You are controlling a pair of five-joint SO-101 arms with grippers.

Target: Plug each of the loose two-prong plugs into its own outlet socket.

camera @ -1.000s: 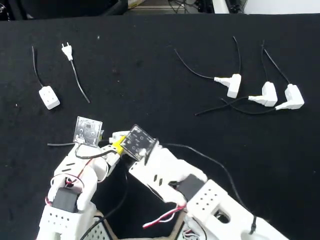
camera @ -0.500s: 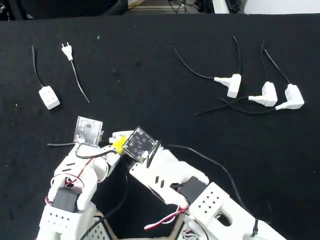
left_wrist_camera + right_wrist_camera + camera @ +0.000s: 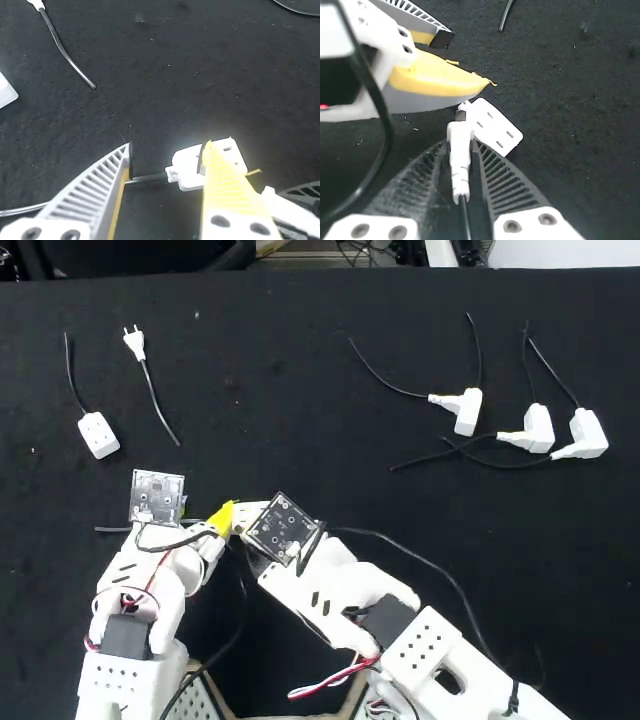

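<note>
Step in hand: mating one pair, close to my bases. R gripper [image 3: 461,145] is clamped on a white two-prong plug [image 3: 459,165], its cable trailing back btwn the black fingers. The plug's nose is near, but not touching, a white socket block [image 3: 496,130] lying on the black table [image 3: 300,390]. L gripper [image 3: 167,146] has its jaws wide apart, holding nothing. The socket sits btwn them, right by the yellow finger [image 3: 225,185]; can't tell if they touch.

Next, I reckon: L closes on the socket to brace it, then R pushes straight in w/ prongs lined up. The prongs aren't seated yet.

Left to do: loose plug [image 3: 134,339] and small socket [image 3: 98,434] at the far left, lying apart.
</note>
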